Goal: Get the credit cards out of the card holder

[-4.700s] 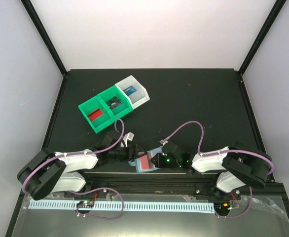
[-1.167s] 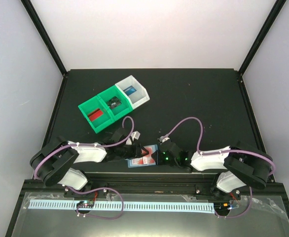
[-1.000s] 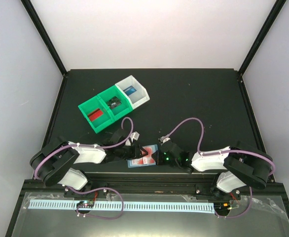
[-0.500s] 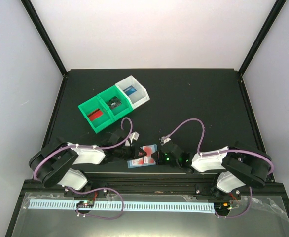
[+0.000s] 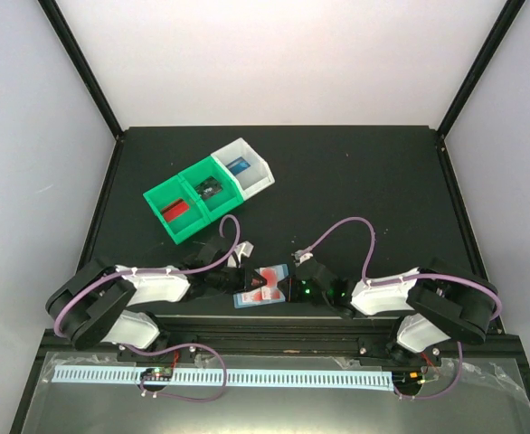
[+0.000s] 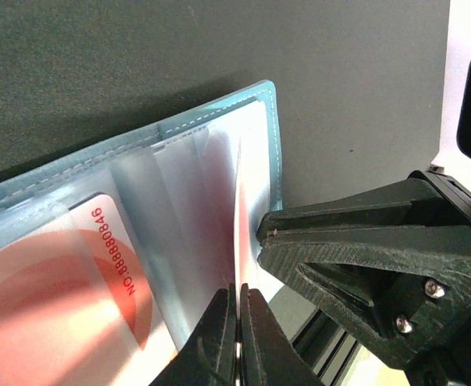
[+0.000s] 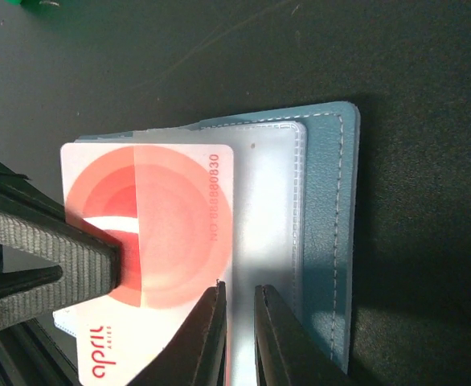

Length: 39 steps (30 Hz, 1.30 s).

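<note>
The pale blue card holder lies open near the table's front edge, between my two grippers. A red and white credit card with a round red mark sticks partly out of a clear sleeve. My left gripper is shut on that card's thin edge; one of its fingers covers the card's left side. My right gripper rests slightly open on the holder's clear sleeves from the right. A second red card sits inside a sleeve.
Two joined green bins and a white bin stand at the back left. They hold a red card, a black card and a blue card. The black frame rail runs just in front of the holder's near edge.
My left gripper has closed on the red card's edge within the last second, and the left arm has shifted slightly left. The right gripper keeps its place on the holder.
</note>
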{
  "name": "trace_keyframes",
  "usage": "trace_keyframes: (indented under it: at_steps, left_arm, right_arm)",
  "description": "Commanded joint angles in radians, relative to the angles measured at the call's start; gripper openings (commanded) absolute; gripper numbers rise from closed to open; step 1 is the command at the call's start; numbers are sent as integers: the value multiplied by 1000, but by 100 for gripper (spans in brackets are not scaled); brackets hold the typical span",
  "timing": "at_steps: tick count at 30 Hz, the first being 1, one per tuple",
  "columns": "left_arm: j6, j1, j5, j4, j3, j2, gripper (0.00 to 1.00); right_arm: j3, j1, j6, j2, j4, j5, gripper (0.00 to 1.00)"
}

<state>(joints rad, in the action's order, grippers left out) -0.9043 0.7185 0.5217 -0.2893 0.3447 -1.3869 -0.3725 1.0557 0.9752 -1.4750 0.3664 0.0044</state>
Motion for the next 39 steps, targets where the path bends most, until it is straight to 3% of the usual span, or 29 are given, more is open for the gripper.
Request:
trace_keyframes:
  at_steps: [1, 16, 24, 32, 39]
  left_arm:
    - [37, -18, -15, 69, 13, 47, 2]
    - [115, -75, -22, 264, 44, 206, 2]
    - [208, -90, 15, 433, 102, 339, 2]
    - [334, -91, 123, 594, 188, 450, 1]
    - [392, -84, 241, 602, 194, 526, 2]
  right_arm:
    - [38, 4, 0, -7, -144, 45, 14]
    - [-23, 3, -84, 126, -252, 77, 15]
    - [-37, 3, -186, 397, -377, 69, 19]
    - [-66, 3, -362, 628, -466, -78, 29]
    - [-131, 3, -496, 815, -651, -168, 37]
